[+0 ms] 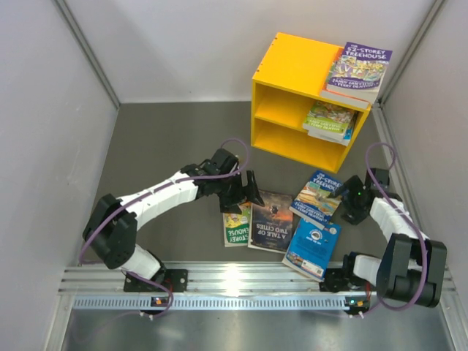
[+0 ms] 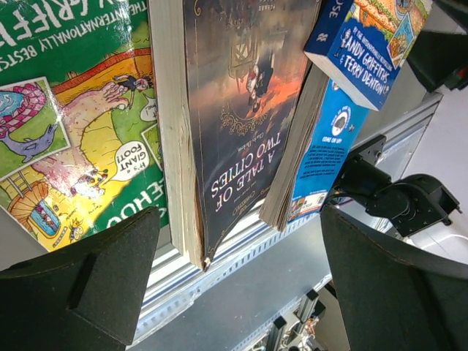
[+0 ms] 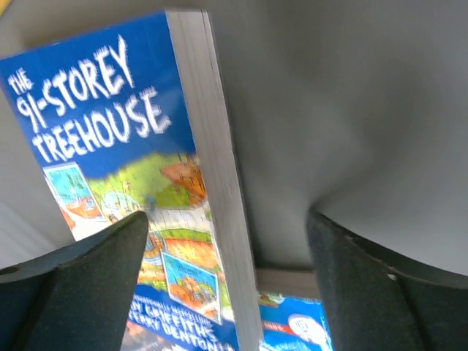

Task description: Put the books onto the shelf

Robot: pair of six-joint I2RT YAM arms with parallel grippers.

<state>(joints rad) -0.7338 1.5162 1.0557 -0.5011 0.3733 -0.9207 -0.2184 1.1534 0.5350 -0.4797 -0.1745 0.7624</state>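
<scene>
From above, the shelf (image 1: 292, 69) stands at 1 o'clock with books on its roof and in its upper compartment, while four more lie by the arms. The dark book (image 1: 271, 221) runs 12 to 6, its title facing the bases. In the left wrist view, the left gripper (image 2: 238, 219) hangs released, its jaws spread, likely to span that book's spine. In the right wrist view, the right gripper (image 3: 227, 219) straddles the page edge of the blue Treehouse book (image 3: 110, 131) unclenched, probably lining up a pinch.
</scene>
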